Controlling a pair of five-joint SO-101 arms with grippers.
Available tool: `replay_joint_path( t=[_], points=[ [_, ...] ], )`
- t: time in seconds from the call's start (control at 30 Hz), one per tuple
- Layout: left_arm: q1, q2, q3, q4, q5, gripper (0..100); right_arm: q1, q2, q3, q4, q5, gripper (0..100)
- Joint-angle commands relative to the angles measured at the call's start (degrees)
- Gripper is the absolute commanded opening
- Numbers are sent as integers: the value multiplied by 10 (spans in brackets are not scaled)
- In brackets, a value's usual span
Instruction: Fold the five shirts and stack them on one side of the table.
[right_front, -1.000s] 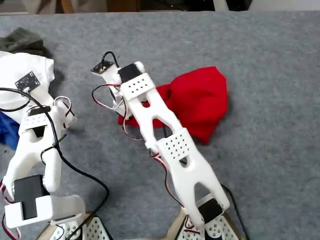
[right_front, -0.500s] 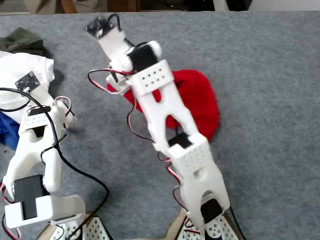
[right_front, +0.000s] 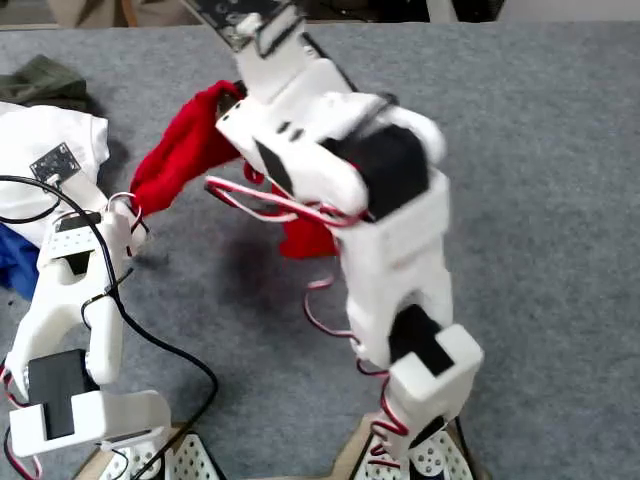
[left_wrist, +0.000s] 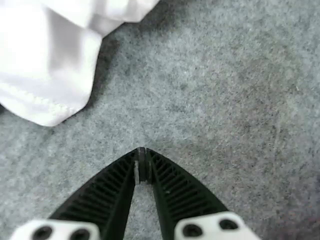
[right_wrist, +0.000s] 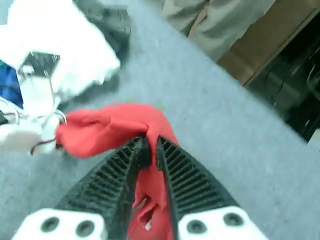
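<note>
Here the right gripper (right_wrist: 149, 144) grasps the red shirt (right_front: 178, 160), hanging upper left in the high view; the left gripper (left_wrist: 141, 162) is clenched empty near the white shirt (left_wrist: 40, 65).

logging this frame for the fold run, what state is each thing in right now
red shirt: unfolded, held up, hanging from the right gripper
white shirt: crumpled, lying on the table
green shirt: bunched up at the far left corner
blue shirt: at the left edge, mostly hidden
right gripper: shut on the red shirt
left gripper: shut, empty
</note>
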Motion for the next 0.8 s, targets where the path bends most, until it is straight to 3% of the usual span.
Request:
replay_joint_path(
  t=[0.0, 0.6, 0.77],
  points=[
    [-4, -5, -32, -6, 5, 20, 0, -44, -20, -13, -5, 5],
    [-4, -6, -32, -4, 5, 20, 224, 153, 114, 14, 2, 5],
    [-4, -5, -32, -4, 5, 21, 282, 231, 114, 14, 40, 5]
  ],
)
